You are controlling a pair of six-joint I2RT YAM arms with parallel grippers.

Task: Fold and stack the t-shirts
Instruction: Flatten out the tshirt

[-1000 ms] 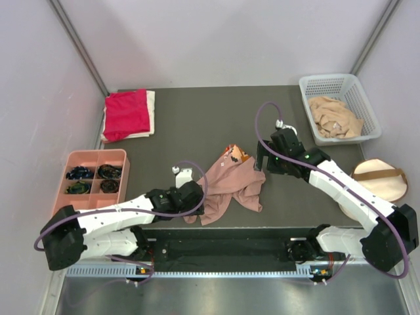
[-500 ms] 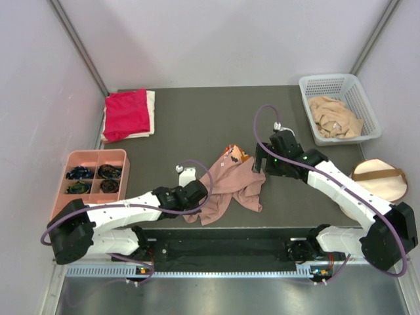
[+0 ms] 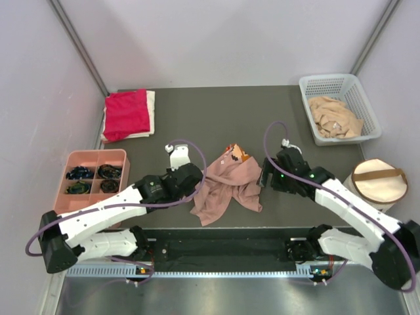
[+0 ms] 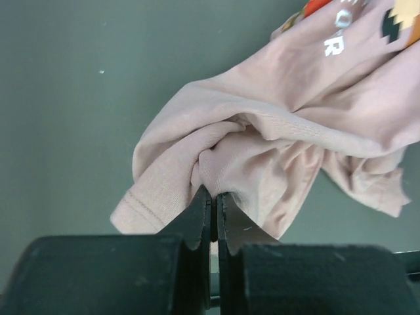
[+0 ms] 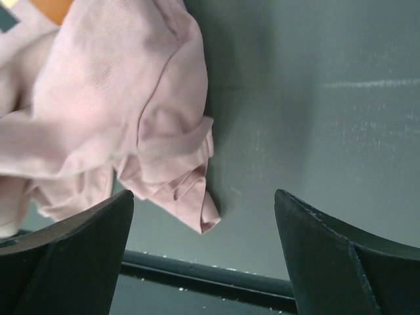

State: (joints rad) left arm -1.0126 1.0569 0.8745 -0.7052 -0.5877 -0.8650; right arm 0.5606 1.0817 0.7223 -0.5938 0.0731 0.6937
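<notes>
The pink t-shirt (image 4: 275, 131) has its print (image 4: 333, 41) cut off at the top edge, seemingly letters.

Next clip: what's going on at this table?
The left tool is shut on a fold of the crumpled dusty-pink t-shirt mid-table. The right tool hangs open beside the shirt's right edge, gripping nothing. A folded red t-shirt lies on a white t-shirt at the far left; a tan t-shirt sits in the basket.
</notes>
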